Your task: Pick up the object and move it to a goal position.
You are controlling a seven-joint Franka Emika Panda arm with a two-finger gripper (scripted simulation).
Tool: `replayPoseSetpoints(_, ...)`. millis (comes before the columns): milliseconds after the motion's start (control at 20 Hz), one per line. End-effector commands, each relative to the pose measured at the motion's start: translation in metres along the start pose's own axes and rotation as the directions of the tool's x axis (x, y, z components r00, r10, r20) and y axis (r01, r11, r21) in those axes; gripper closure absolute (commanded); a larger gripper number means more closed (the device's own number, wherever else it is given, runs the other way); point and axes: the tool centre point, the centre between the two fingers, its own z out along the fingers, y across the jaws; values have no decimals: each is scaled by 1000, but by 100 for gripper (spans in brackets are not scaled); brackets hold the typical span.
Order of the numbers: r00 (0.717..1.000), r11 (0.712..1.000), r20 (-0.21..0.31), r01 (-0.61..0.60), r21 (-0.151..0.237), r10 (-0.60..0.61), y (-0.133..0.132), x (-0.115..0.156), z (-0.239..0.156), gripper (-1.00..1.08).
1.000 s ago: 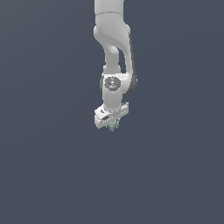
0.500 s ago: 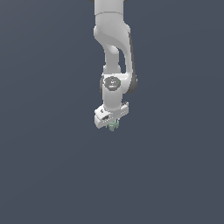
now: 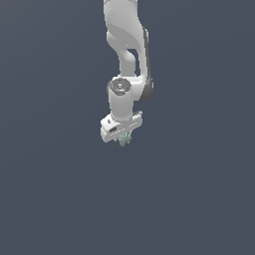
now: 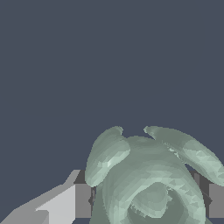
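The object point(image 3: 124, 139) is a small pale grey-green knobbly lump poking out just below the white hand in the exterior view. My gripper point(image 3: 124, 139) hangs from the white arm, shut on it. In the wrist view the object point(image 4: 151, 179) fills the near part of the picture with rounded, curled bulges, held between the grey fingers point(image 4: 82, 200), one on each side. My gripper point(image 4: 148, 201) presses it from both sides. No goal marker shows in either view.
A plain dark blue-grey surface point(image 3: 50, 199) surrounds the arm in both views, with no other objects, edges or containers in sight.
The arm with the held object has shifted a little to the left and up in the exterior view; the grip is unchanged.
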Motion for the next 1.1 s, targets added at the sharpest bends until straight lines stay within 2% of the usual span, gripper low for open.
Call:
replayPoseSetpoints(0,1000,1000,-1,0,0,0,11,-4,-18,108)
replayPoseSetpoints(1050,1000,1000,-2,1,1,-1,137,-52,-221,108)
